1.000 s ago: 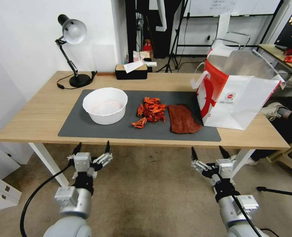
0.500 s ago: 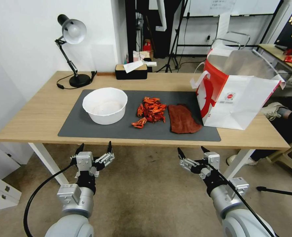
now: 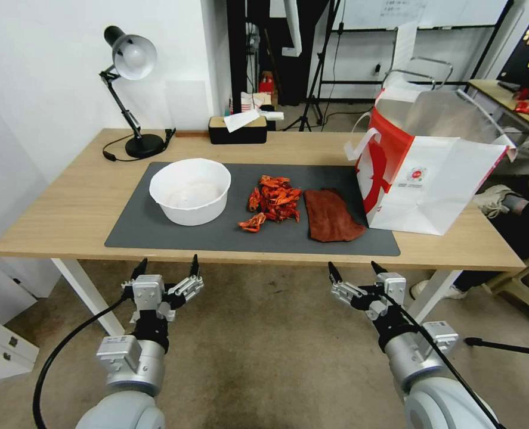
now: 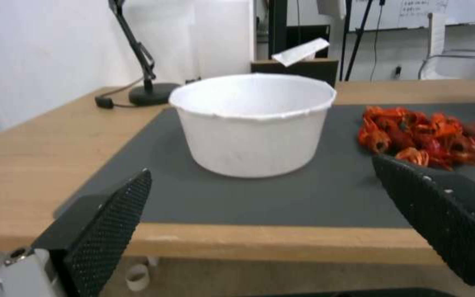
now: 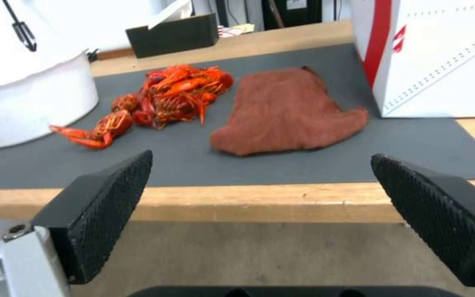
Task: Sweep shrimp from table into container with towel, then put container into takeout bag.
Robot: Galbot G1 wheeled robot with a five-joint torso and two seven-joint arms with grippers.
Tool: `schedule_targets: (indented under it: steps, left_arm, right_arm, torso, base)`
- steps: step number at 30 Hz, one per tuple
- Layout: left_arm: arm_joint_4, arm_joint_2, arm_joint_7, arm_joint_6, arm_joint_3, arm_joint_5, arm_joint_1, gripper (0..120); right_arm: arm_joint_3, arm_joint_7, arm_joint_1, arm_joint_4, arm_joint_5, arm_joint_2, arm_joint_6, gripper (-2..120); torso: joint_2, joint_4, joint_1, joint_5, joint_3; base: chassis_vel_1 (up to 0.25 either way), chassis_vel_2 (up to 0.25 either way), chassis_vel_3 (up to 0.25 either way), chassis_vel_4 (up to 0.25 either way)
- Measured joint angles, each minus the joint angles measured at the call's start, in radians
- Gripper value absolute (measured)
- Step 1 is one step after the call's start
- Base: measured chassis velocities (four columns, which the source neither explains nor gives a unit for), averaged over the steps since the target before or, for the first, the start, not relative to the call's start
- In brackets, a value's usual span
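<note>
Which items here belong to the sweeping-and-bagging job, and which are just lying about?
Job items:
- round white deep bowl
- pile of red-orange shrimp shells
- rust-red wrinkled cloth
- white paper takeout bag with red panel
- light-wood table
- open left gripper and open right gripper, both in front of the table's front edge

Lying about:
- black desk lamp
- black tissue box
- dark grey mat

The takeout bag (image 5: 435, 57) is cut off by the right wrist view's edge.

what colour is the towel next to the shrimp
The towel is rust-red, browner and duller than the bright orange-red shrimp; the right wrist view shows it best.
</note>
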Motion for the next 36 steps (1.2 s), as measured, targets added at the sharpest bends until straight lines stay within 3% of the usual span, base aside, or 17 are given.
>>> schedule_targets:
  steps: [10,12,13,16,17,18,19,21,22,23,25,26,28,31,32,33,36]
  left_arm:
    - [0.039,0.093,0.082,-0.096,-0.063,-0.012,-0.059,100]
    - [0.089,0.206,0.199,-0.138,-0.109,-0.032,-0.128,100]
    - [0.089,0.206,0.199,-0.138,-0.109,-0.032,-0.128,100]
    - [0.151,0.387,0.302,-0.147,-0.143,-0.105,-0.221,100]
    - [0.151,0.387,0.302,-0.147,-0.143,-0.105,-0.221,100]
    - [0.18,0.457,0.317,-0.148,-0.141,-0.143,-0.257,100]
    - [0.18,0.457,0.317,-0.148,-0.141,-0.143,-0.257,100]
    - [0.242,0.608,0.326,-0.149,-0.12,-0.228,-0.343,100]
    - [0.242,0.608,0.326,-0.149,-0.12,-0.228,-0.343,100]
    - [0.279,0.689,0.333,-0.152,-0.101,-0.266,-0.397,100]
    - [0.329,0.79,0.352,-0.157,-0.076,-0.305,-0.471,100]
    - [0.329,0.79,0.352,-0.157,-0.076,-0.305,-0.471,100]
    - [0.365,0.877,0.389,-0.157,-0.068,-0.328,-0.517,100]
    - [0.397,0.961,0.44,-0.158,-0.049,-0.339,-0.556,100]
    - [0.423,1.015,0.488,-0.161,0.004,-0.344,-0.604,100]
    - [0.423,1.015,0.488,-0.161,0.004,-0.344,-0.604,100]
    - [0.494,1.095,0.586,-0.179,0.19,-0.345,-0.798,100]
  right_arm:
    - [0.016,0.007,0.01,-0.017,0.019,-0.012,0.067,100]
    - [0.02,-0.004,0.007,-0.016,0.02,-0.02,0.081,100]
    - [0.02,-0.004,0.007,-0.016,0.02,-0.02,0.081,100]
    - [0.019,-0.007,0.003,-0.009,0.016,-0.02,0.085,100]
    - [0.019,-0.007,0.003,-0.009,0.016,-0.02,0.085,100]
    - [0.017,-0.008,0.002,-0.007,0.013,-0.019,0.085,100]
    - [0.017,-0.008,0.002,-0.007,0.013,-0.019,0.085,100]
    - [0.014,-0.008,-0.001,-0.006,0.003,-0.011,0.086,100]
    - [0.014,-0.008,-0.001,-0.006,0.003,-0.011,0.086,100]
    - [0.012,-0.009,-0.003,-0.005,-0.005,-0.007,0.086,100]
    - [0.006,-0.008,-0.004,-0.005,-0.015,-0.004,0.087,100]
    - [0.006,-0.008,-0.004,-0.005,-0.015,-0.004,0.087,100]
    - [-0.009,-0.007,0.01,-0.015,-0.02,-0.012,0.086,100]
    - [-0.023,-0.007,0.027,-0.031,-0.023,-0.023,0.082,100]
    - [-0.027,-0.006,0.027,-0.036,-0.027,-0.024,0.082,100]
    - [-0.027,-0.006,0.027,-0.036,-0.027,-0.024,0.082,100]
    - [-0.027,-0.006,0.016,-0.039,-0.038,-0.02,0.086,100]
  torso:
    - [0.0,0.0002,0.0,-0.0002,0.0]
    - [0.0,0.0,0.0,-0.0003,0.0]
    - [0.0,0.0,0.0,-0.0003,0.0]
    - [0.0,-0.0001,0.0,0.0,0.0]
    - [0.0,-0.0001,0.0,0.0,0.0]
    - [0.0,0.0,0.0,-0.0005,0.0]
    - [0.0,0.0,0.0,-0.0005,0.0]
    - [0.0,0.0,0.0,-0.0005,0.0]
    - [0.0,0.0,0.0,-0.0005,0.0]
    - [0.0,-0.0002,0.0,-0.0004,0.0]
    - [0.0,-0.0007,0.0,-0.0003,0.0]
    - [0.0,-0.0007,0.0,-0.0003,0.0]
    - [0.0,-0.0002,0.0,-0.0004,0.0]
    - [0.0,0.0007,0.0,0.0,0.0]
    - [0.0,0.0008,0.0,0.0001,0.0]
    - [0.0,0.0008,0.0,0.0001,0.0]
    - [0.0,-0.0001,0.0,-0.0001,0.0]
  base:
    - [0.0,0.0,0.0,0.0]
    - [0.0,0.0,0.0,0.0]
    - [0.0,0.0,0.0,0.0]
    - [0.0,0.0,0.0,0.0]
    - [0.0,0.0,0.0,0.0]
    - [0.0,0.0,0.0,0.0]
    - [0.0,0.0,0.0,0.0]
    - [0.0,0.0,0.0,0.0]
    - [0.0,0.0,0.0,0.0]
    - [0.0,0.0,0.0,0.0]
    - [0.0,0.0,0.0,0.0]
    - [0.0,0.0,0.0,0.0]
    - [0.0,0.0,0.0,0.0]
    - [0.0,0.0,0.0,0.0]
    - [0.0,0.0,0.0,0.0]
    - [0.0,0.0,0.0,0.0]
    - [0.0,0.0,0.0,0.0]
